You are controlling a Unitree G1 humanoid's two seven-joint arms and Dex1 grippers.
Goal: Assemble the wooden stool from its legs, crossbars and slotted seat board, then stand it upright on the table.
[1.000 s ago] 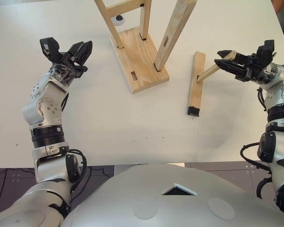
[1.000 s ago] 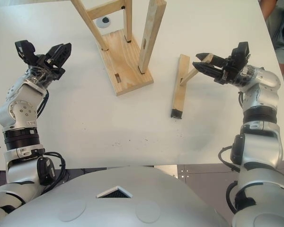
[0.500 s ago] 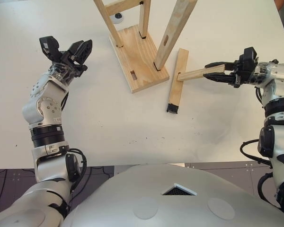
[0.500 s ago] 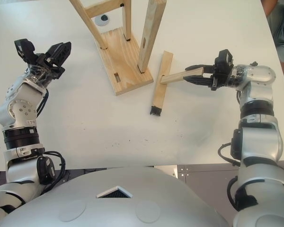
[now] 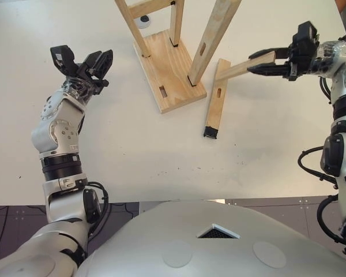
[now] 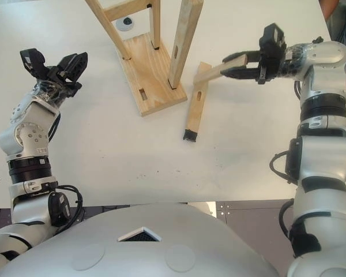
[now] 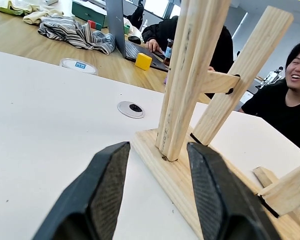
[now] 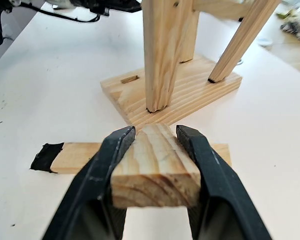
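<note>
The slotted seat board (image 5: 172,81) lies flat on the table with three legs (image 5: 209,41) standing in it; a crossbar joins the two far ones. One slot (image 8: 129,79) in the board is bare. My right gripper (image 5: 258,63) is shut on a crossbar (image 8: 155,167) whose other end is out of its slot, over a loose leg (image 5: 214,101). That leg lies just right of the board, its black-capped end (image 8: 45,156) on the table. My left gripper (image 5: 83,57) hovers open to the left of the board with nothing in it, its fingers (image 7: 102,185) pointing at the stool.
A round grommet (image 5: 143,22) is set in the table behind the board. Bare white tabletop (image 5: 150,150) runs from the stool parts to the front edge.
My right gripper carried the crossbar and its leg left to the board's side, then rose and swung farther away; the crossbar came out of the leg's slot, leaving it bare. The left arm barely moved.
</note>
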